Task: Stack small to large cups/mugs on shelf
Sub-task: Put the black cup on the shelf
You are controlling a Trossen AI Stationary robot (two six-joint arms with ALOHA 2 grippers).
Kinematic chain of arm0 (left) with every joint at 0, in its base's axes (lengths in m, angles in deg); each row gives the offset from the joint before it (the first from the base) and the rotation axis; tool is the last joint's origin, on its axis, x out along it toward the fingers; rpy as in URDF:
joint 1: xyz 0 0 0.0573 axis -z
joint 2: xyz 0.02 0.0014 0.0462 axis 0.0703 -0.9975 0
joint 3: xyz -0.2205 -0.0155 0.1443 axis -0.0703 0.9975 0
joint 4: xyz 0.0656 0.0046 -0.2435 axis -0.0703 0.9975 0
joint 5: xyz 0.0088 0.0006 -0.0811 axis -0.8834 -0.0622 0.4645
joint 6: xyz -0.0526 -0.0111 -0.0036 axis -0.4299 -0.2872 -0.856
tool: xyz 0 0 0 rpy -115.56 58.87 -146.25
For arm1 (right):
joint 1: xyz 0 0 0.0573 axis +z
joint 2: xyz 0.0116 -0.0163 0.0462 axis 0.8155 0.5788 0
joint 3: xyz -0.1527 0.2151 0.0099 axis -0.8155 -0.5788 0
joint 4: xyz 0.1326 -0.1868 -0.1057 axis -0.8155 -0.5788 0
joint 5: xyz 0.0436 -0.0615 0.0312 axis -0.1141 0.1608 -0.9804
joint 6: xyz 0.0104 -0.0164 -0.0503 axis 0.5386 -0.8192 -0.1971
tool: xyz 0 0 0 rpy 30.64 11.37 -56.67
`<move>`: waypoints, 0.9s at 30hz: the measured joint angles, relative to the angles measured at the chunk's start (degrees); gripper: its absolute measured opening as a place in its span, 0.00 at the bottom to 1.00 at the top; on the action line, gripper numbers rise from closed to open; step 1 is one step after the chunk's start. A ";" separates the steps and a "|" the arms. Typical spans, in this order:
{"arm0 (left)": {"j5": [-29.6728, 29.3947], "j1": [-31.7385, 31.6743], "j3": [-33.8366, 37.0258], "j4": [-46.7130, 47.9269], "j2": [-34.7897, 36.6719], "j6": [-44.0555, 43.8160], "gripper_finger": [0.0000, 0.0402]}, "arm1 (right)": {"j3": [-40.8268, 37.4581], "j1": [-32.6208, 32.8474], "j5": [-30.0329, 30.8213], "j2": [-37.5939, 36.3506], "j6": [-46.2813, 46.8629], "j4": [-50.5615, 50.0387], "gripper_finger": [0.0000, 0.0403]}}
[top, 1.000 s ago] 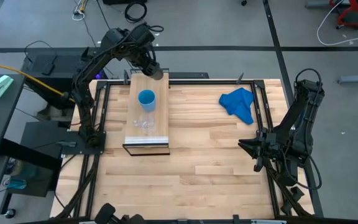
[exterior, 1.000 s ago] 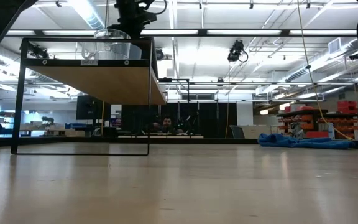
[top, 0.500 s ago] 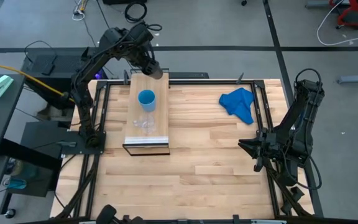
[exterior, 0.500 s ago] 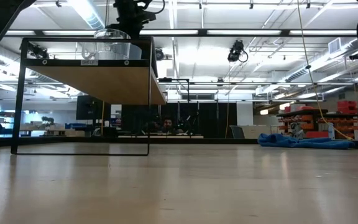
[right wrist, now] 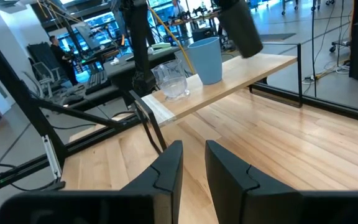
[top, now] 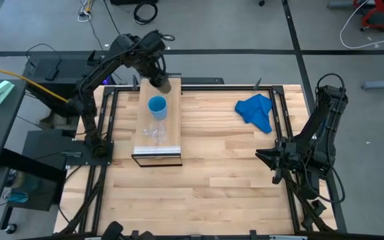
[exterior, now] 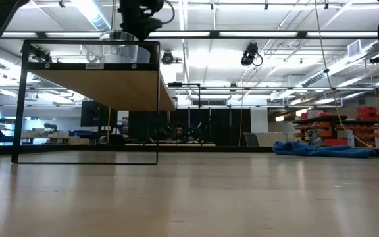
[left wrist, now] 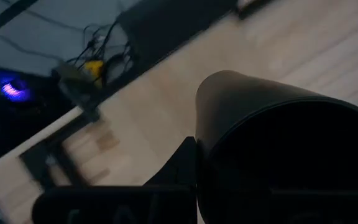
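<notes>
High view: left gripper (top: 161,81) is over the far end of the shelf (top: 145,127), clamped on the black cup (top: 163,85), which it carries tilted in the air above the shelf top, just beyond the blue cup (top: 157,107). Blue cup stands upright mid-shelf; clear glass cup (top: 155,132) sits nearer the pale striped front edge, close to the blue one but apart from it. Left wrist view: black cup (left wrist: 278,155) fills the lower right of the frame, dark finger (left wrist: 173,171) pressed against its side, light wood below. Right wrist view confirms the black cup (right wrist: 241,28) is off the shelf surface, angled, beside the blue cup (right wrist: 206,59) with the glass cup (right wrist: 171,81) in front. Right gripper (right wrist: 191,163) is parked at the table's right edge, fingers slightly parted, holding nothing. Blue cloth (top: 257,111) lies on the tabletop (top: 232,173) far right, well apart from the shelf.
</notes>
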 joint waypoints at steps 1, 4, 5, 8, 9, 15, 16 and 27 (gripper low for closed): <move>-0.62 -0.08 1.79 0.16 0.54 0.57 0.02 | 0.00 0.01 0.00 0.00 0.00 -0.01 0.19; -0.15 -0.12 6.02 -0.03 2.81 -0.69 0.02 | 0.00 0.00 0.00 0.00 0.00 0.00 0.19; -0.19 -0.07 6.83 0.15 3.51 -0.63 0.02 | 0.00 0.00 0.00 0.00 0.00 0.00 0.19; -1.91 -0.54 7.99 -0.14 5.29 -0.60 0.02 | 0.00 0.00 0.00 0.00 0.00 0.00 0.19; -1.96 -0.98 8.55 -0.08 5.90 -0.81 0.02 | 0.00 0.00 0.00 0.00 0.00 0.01 0.19; 0.21 -1.85 11.12 -0.09 6.88 0.40 0.02 | 0.00 0.01 0.00 0.00 0.00 0.00 0.19; 0.73 -1.85 11.74 -0.18 6.75 0.63 0.02 | 0.00 0.02 0.00 0.00 -0.02 0.00 0.19; 8.07 -5.32 12.82 -5.63 6.17 1.56 0.02 | 0.00 0.00 0.00 0.00 0.00 -0.01 0.19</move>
